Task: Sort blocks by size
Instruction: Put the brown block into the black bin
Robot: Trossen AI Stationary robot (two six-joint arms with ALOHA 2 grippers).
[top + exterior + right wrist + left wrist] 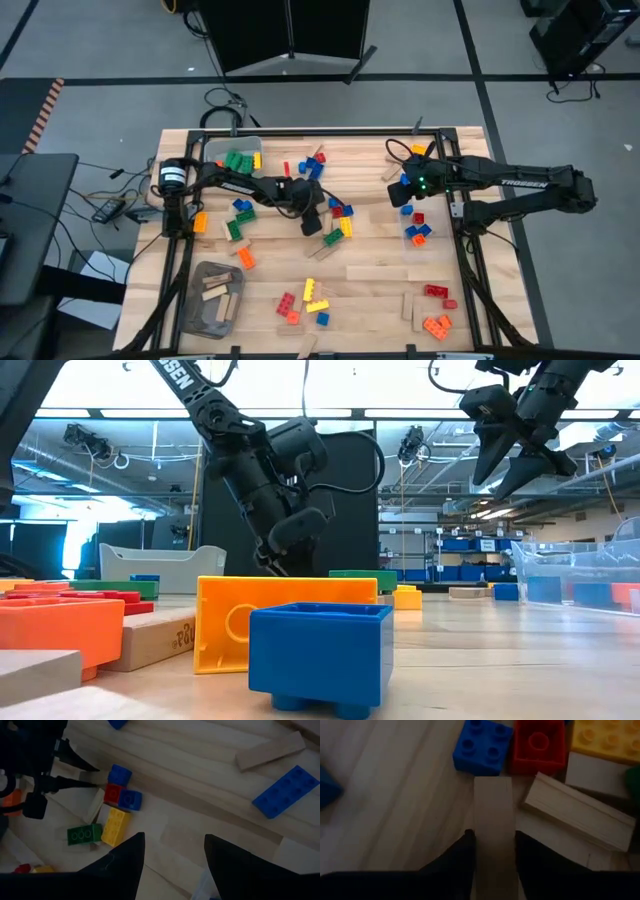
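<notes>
Wooden table [370,262]: left fingers [465,857] straddling tan wooden piece [492,820].

You are looking at a robotics lab set in a large industrial hall. Your wooden table [380,270] stands on a grey floor marked with dark lines, with loose cables [105,195] trailing beside it and a black panel [285,35] behind. Across the tabletop, the room opens into exposed ceiling ducts [90,445], long strip lights [410,412], and metal shelving stacked with blue storage bins [465,545] along the far wall.
</notes>
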